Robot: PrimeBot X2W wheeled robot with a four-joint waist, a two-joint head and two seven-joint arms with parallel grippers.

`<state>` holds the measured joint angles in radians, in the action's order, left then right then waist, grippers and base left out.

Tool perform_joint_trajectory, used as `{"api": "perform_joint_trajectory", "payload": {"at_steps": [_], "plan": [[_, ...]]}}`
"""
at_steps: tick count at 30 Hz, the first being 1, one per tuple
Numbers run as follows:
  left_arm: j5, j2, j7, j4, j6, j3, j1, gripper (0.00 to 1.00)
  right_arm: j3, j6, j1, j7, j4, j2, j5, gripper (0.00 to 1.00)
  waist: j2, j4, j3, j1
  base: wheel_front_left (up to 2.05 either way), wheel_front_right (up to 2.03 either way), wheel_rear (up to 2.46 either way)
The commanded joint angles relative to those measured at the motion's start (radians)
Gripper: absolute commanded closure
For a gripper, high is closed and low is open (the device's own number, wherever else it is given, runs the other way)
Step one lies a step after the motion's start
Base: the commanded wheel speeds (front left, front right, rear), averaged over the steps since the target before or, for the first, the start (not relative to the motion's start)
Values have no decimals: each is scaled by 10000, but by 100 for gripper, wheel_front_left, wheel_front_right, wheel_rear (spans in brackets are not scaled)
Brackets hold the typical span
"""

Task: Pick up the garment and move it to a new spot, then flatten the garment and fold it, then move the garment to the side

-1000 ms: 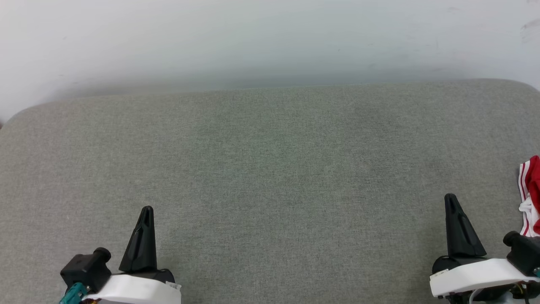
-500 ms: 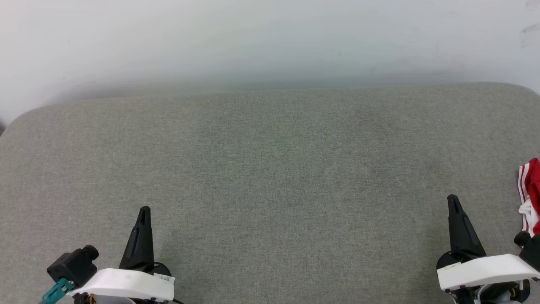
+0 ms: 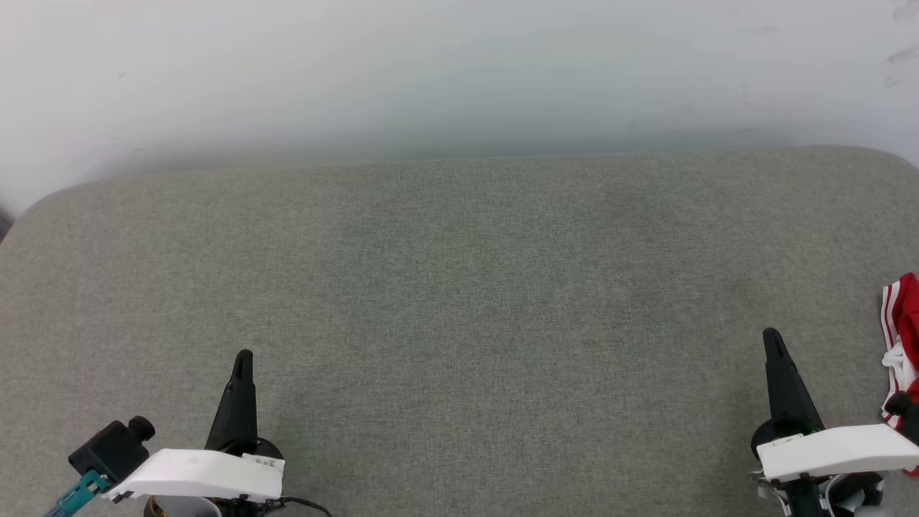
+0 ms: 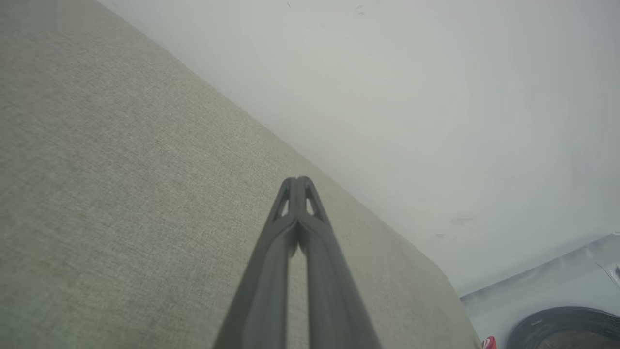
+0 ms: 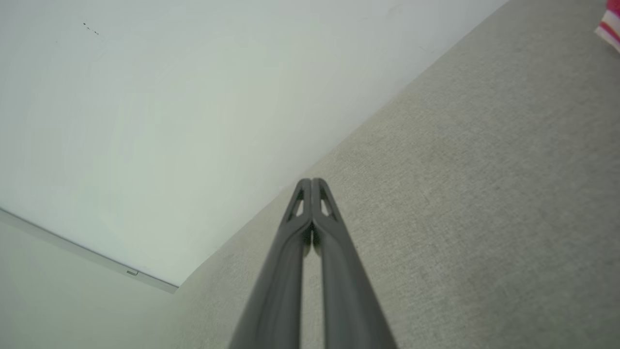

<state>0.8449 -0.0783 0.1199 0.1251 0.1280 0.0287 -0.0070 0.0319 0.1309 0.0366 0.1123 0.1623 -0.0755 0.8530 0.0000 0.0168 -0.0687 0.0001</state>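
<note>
Both left gripper and right gripper are seen closed, empty; the garment is bunched at the cushion's right edge.

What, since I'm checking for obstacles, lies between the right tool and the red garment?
Only a bare strip of the grey cushion lies between the right tool and the garment. The head view shows this stretch, and nothing stands on it.
</note>
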Motion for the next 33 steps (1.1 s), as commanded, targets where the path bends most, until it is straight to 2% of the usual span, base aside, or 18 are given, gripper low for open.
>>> {"api": "perform_joint_trajectory", "payload": {"at_steps": [1,12,33], "plan": [[414,-59,-84,-45,23,18,-265,100,39,0,218,-94,-54,-96,432,100,0,-5,15,-1,0,0,0],[1940,-79,-444,189,27,74,-417,100,101,0,330,-447,111,-99,1920,100,0,-29,109,-1,0,0,0],[4193,-71,-1008,551,33,200,-653,100,231,-1,499,-1018,370,-75,4126,100,0,-71,274,-1,0,0,0]]}}
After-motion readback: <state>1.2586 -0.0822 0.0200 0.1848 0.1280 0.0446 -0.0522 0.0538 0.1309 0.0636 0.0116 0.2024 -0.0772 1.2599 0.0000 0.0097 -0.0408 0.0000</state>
